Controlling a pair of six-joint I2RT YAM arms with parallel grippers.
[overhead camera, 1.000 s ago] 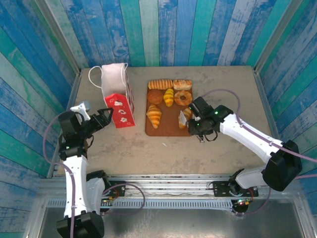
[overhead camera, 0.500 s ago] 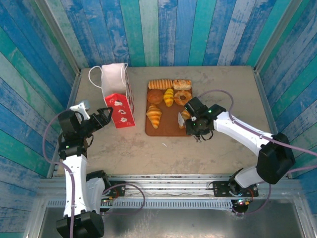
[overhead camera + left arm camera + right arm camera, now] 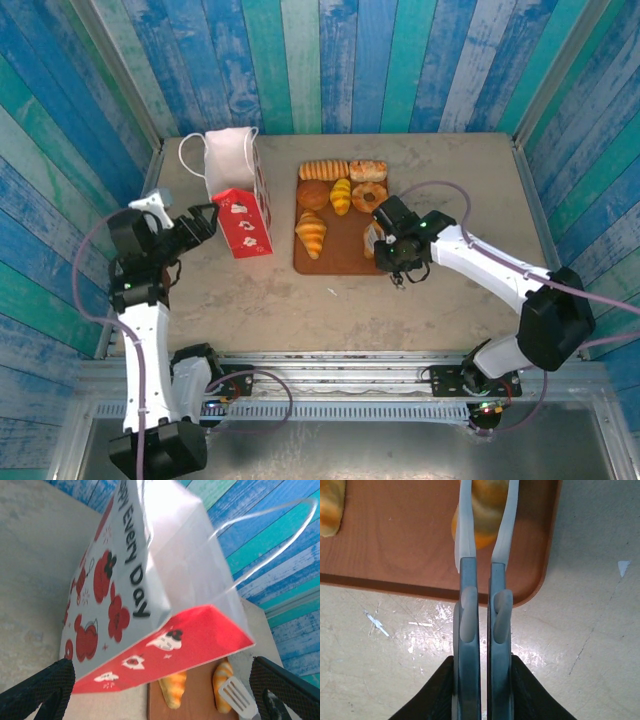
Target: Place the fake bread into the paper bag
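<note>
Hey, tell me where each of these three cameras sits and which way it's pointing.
Top external: above and behind the arms, looking down at the table; left gripper and right gripper show.
Left wrist: on the left arm, facing the paper bag side-on; its open dark fingers frame the corners.
Right wrist: looking down along its fingers, closed on a pastry on the tray.
Shared: all three show the tray.

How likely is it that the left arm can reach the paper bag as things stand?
Probably yes: the left gripper sits close beside the paper bag, jaws wide open and facing its printed side, with nothing between them.
</note>
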